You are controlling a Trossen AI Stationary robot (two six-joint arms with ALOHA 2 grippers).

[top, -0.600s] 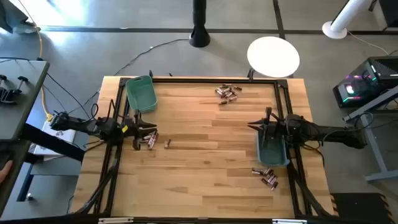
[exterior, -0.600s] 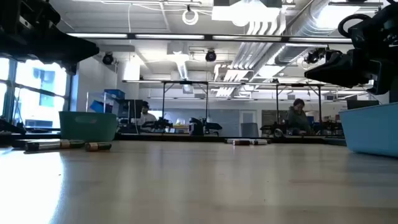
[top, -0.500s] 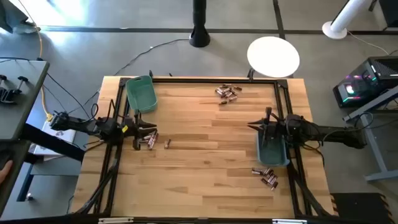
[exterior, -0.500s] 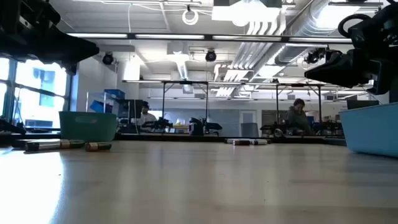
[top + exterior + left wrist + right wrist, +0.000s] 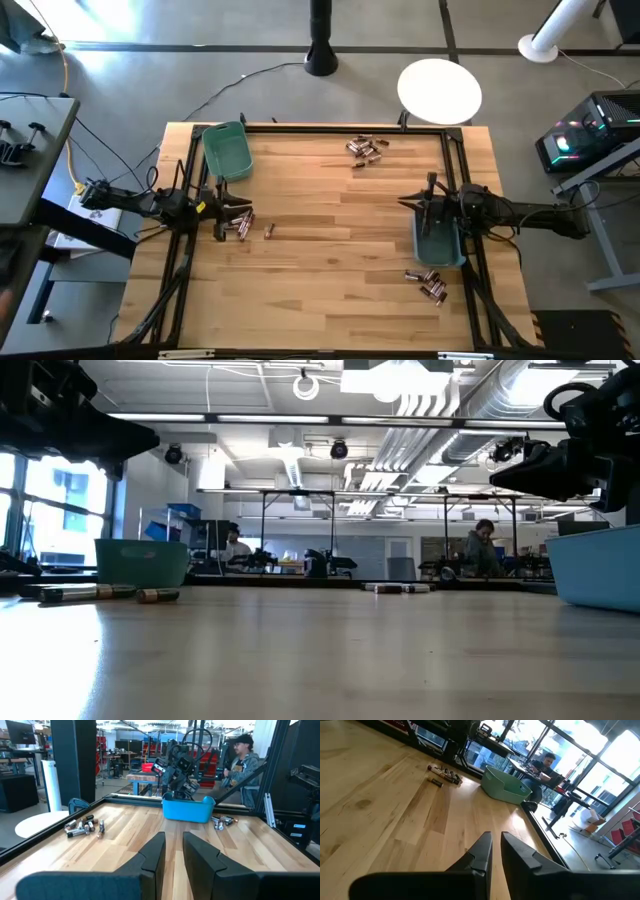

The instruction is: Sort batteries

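Left gripper (image 5: 172,852) empty, person (image 5: 243,762) beyond

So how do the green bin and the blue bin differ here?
The green bin sits at the table's far left corner with no arm over it; the blue bin sits near the right edge, under the right claw. The green bin has batteries nearer the camera side of it, as does the blue one. Both are open rectangular tubs resting upright.

Grey concrete floor (image 5: 120,90), exposed ceiling ducts (image 5: 440,410), bright windows (image 5: 580,765)
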